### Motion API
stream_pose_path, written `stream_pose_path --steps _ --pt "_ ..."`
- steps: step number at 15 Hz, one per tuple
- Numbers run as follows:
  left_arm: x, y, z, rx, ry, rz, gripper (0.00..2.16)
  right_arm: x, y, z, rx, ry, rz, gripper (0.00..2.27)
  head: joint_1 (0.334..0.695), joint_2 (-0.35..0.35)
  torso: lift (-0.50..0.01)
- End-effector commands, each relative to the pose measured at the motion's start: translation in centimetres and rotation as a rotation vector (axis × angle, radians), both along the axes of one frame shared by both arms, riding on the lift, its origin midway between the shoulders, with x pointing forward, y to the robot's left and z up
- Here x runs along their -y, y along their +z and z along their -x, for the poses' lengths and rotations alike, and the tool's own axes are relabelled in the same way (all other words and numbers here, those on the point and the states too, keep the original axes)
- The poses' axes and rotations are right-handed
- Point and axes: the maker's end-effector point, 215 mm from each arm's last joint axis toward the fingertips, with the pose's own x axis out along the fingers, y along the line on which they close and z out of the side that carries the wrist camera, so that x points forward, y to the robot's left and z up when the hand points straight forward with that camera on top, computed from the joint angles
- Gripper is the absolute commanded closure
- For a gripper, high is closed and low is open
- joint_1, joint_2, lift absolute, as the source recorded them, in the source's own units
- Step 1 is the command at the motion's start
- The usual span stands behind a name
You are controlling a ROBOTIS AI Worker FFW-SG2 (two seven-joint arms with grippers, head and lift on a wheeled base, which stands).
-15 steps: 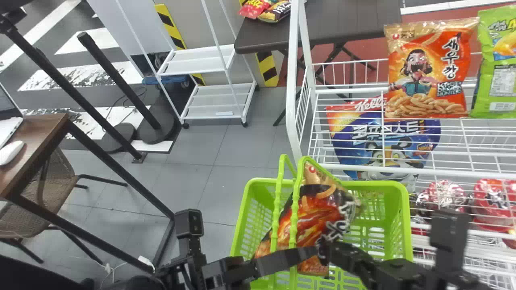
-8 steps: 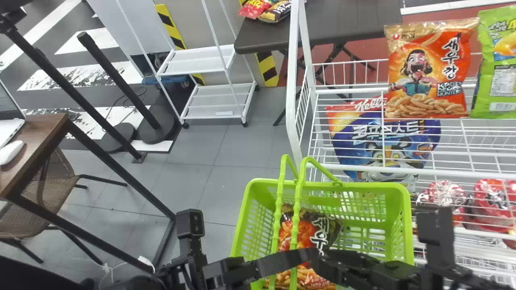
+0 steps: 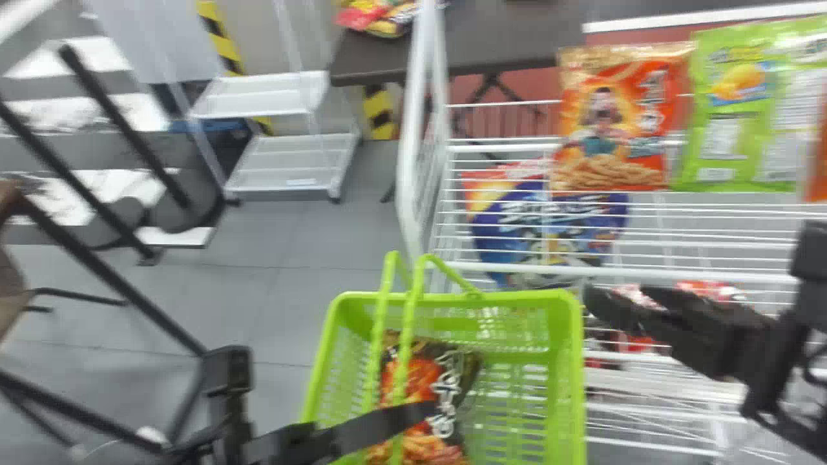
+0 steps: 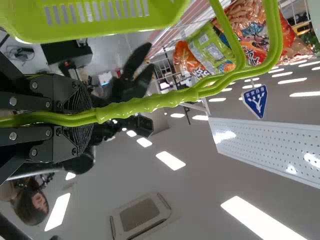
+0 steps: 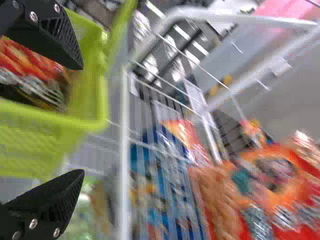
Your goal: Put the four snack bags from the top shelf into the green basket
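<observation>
The left end effector [image 3: 417, 413] was clamped on the handles [image 3: 406, 342] of the green basket [image 3: 510, 296], a snack bag [image 3: 429, 374] inside; the right end effector [image 3: 621, 299], fingers apart, hung to the right.

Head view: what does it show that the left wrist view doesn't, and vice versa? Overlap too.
Head, not left wrist: the snack bag inside the basket, the blue bag, the white two-shelf cart.

Left wrist, not head: ceiling lights, the ceiling unit, the blue sign, the perforated panel.

Both: the green basket and its handles, the left gripper, the right gripper, the orange bag, the green bag.
</observation>
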Motion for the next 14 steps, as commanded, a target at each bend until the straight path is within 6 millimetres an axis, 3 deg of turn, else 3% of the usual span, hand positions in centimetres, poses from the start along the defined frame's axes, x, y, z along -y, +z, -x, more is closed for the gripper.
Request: stream_pose_path --steps 1,3,8,11,12,14 --pt "-0.1 0.0 0.3 -0.003 0.003 0.003 2.15 2.5 1.7 -5.5 0.119 -0.074 0.021 0.04 0.695 0.092 -0.001" --pt "-0.2 0.0 0.4 -0.004 0.004 0.006 2.15 3.0 3.0 -9.2 0.197 -0.103 0.024 0.04 0.695 0.032 -0.001" --pt "-0.2 0.0 0.6 -0.006 0.001 0.012 2.15 1.0 3.9 -16.9 0.287 -0.128 0.137 0.04 0.695 0.023 -0.001" --pt "-0.3 -0.1 0.7 -0.01 0.003 0.015 2.15 0.2 1.7 -19.8 0.261 -0.156 0.291 0.04 0.695 0.036 -0.001" --pt "-0.4 -0.2 0.7 -0.013 0.005 0.015 2.15 -0.4 1.2 -20.4 0.254 -0.151 0.33 0.12 0.695 0.038 -0.001" --pt "-0.6 -0.2 0.7 -0.014 0.009 0.018 2.15 -1.4 -0.1 -20.6 0.217 -0.121 0.356 0.69 0.695 0.047 -0.001"
